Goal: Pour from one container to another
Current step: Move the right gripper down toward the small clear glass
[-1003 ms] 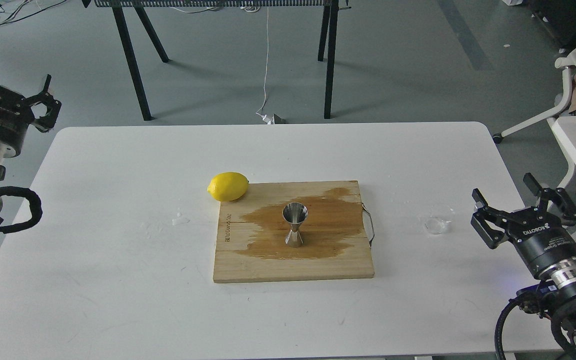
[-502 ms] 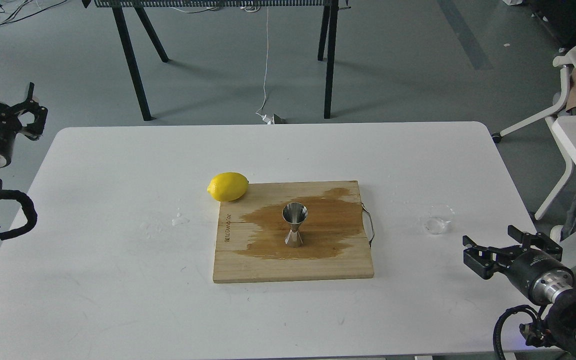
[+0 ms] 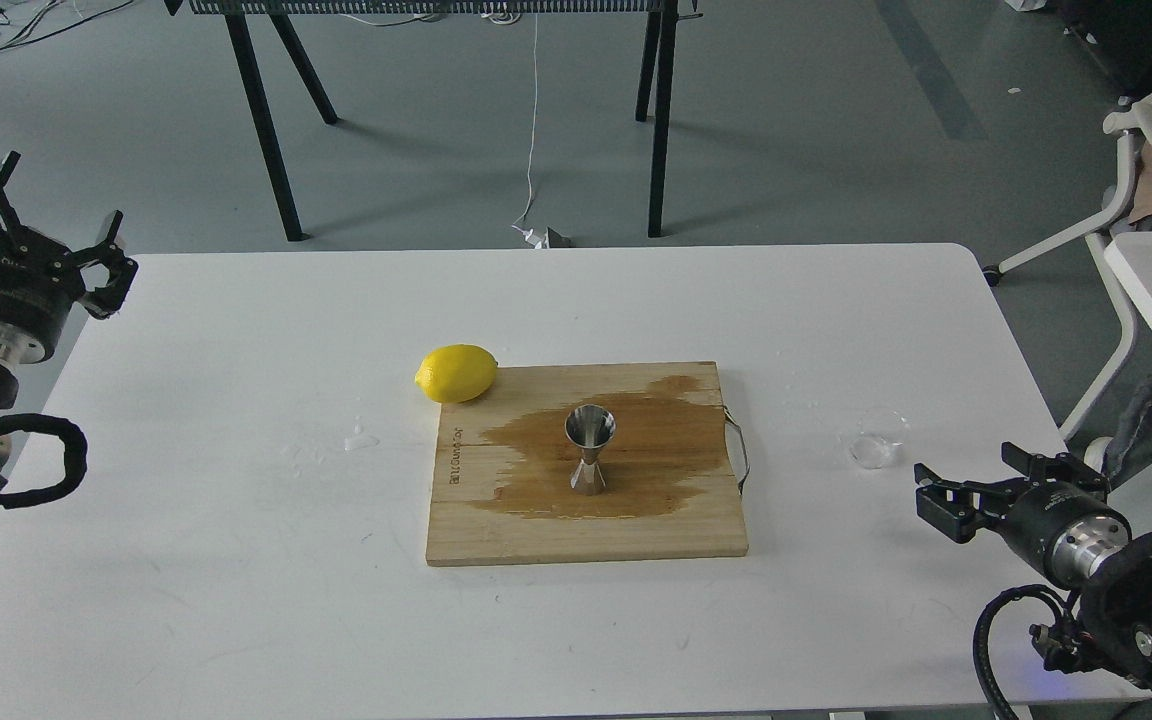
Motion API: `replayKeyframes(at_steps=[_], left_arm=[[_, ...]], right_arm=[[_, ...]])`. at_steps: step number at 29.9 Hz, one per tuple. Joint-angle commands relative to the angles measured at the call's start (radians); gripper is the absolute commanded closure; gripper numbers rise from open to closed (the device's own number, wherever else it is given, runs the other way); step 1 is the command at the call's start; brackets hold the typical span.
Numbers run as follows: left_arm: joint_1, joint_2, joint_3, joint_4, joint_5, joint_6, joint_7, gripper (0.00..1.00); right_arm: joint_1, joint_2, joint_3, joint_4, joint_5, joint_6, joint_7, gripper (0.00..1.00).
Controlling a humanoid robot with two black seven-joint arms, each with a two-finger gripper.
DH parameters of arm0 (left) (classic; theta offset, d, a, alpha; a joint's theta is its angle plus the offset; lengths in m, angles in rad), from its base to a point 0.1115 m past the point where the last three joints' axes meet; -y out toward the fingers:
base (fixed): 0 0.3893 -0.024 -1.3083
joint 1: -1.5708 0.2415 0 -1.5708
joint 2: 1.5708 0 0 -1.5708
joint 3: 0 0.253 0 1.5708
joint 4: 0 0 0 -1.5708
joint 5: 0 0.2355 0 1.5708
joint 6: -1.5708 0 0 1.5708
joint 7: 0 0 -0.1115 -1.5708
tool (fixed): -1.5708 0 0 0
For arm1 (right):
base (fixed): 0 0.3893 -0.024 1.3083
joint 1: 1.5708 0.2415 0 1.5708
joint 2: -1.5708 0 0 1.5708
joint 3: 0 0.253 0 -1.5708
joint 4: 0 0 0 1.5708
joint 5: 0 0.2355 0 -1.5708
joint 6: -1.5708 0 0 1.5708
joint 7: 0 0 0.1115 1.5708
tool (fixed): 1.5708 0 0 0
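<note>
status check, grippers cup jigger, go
Left gripper open, empty, off table's left edge. Right gripper open, empty, near clear cup. Jigger upright on wet board. Path clear.

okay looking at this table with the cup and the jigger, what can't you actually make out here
- Small clear cup, head view: too small and transparent to tell whether it holds liquid.
- Jigger on the cutting board, head view: its bowl is seen at a slant, so any fill is unclear.
- Right arm behind the right pincer: cut off by the lower right edge.
- Left arm behind the left pincer: cut off by the left edge.
</note>
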Motion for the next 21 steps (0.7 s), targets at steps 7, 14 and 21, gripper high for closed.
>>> replayKeyframes(at_steps=[7,14,21], left_arm=[[0.006,0.0,0.001,0.0,0.022,0.0,0.0,0.08],[0.004,-0.005,0.001,0.0,0.022,0.0,0.0,0.08],[0.007,-0.003,0.001,0.0,0.022,0.0,0.0,0.08]], right_arm=[[0.045,0.006,-0.037,-0.072,-0.001,0.002,-0.001,0.01],[0.097,0.028,-0.057,-0.154,-0.001,0.005,-0.003,0.01],[0.17,0.051,-0.123,-0.22,-0.001,0.002,-0.001,0.01]])
